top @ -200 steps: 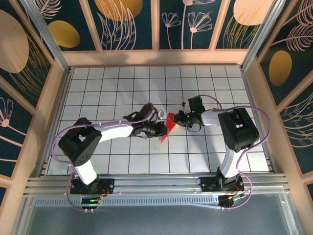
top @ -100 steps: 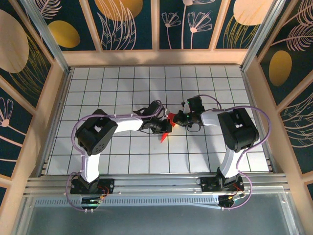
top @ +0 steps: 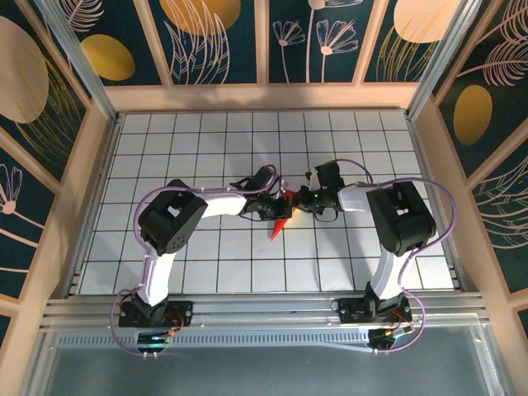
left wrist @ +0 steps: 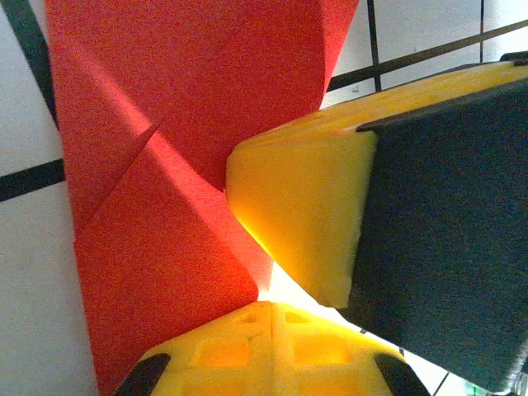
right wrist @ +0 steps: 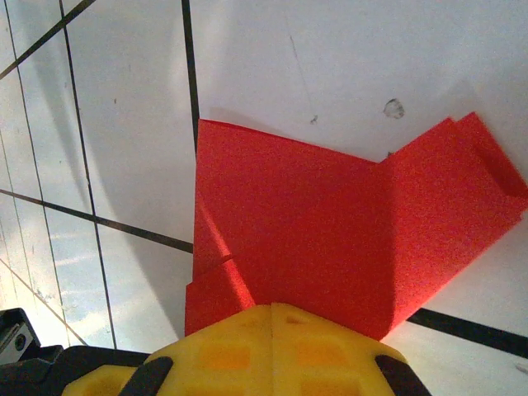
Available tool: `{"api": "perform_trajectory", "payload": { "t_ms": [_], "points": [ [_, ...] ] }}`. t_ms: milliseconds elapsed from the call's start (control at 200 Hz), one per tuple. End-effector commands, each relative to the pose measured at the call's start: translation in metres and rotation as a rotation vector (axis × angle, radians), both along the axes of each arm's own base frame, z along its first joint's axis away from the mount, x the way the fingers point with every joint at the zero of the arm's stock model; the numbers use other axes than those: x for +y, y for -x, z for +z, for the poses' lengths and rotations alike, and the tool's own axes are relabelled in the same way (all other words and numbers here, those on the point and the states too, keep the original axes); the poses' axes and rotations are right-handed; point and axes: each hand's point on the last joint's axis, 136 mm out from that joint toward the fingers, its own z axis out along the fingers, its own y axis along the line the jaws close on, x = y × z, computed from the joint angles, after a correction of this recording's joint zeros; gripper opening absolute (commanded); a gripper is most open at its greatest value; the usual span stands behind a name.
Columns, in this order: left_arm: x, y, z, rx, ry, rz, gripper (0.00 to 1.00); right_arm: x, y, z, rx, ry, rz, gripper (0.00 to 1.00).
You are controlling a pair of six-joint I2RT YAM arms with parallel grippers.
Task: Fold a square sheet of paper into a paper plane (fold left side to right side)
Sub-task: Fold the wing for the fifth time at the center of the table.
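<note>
red paper [top: 280, 223]: near the middle of the table [top: 165, 148], part-folded; the wrist views [left wrist: 165, 124] [right wrist: 313, 223] show stacked layers and creases, and the pointed end aims at the table's near edge.
left gripper [top: 273, 209]: just left of table middle, jaws together [left wrist: 271, 312], tips down on the paper.
right gripper [top: 302, 200]: just right of table middle, jaws together [right wrist: 272, 318], tips on the paper, facing the left one and almost touching it.
why: we read both closed tips as pressing pads rather than pinches. One pins the layers flat to the table while the other bears on the fold line.
unclear: we cannot tell whether any layer is caught between the fingers.
stage: we judge mid-fold, not a dart yet.
risk: thin paper may slide or spring open if either tip lifts.
</note>
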Motion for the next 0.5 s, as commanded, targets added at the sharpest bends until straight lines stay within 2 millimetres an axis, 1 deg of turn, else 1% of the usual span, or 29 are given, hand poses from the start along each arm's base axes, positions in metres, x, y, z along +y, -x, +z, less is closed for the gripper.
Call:
{"api": "perform_trajectory", "payload": {
  "t_ms": [0,125,305,495],
  "points": [
    [0.018,0.017,-0.02,0.047,-0.063,-0.011,0.0,-0.025,0.033,-0.054,0.162,0.175,-0.017,0.0],
    [0.025,0.034,-0.023,0.065,-0.066,-0.023,0.0,-0.025,0.033,-0.055,0.166,0.181,-0.015,0.0],
    [0.029,0.056,-0.025,0.081,-0.078,-0.041,0.0,-0.027,0.032,-0.057,0.173,0.188,-0.018,0.0],
    [0.037,0.072,-0.023,0.078,-0.1,-0.055,0.0,-0.027,0.034,-0.059,0.181,0.196,-0.017,0.0]
  ]
}}
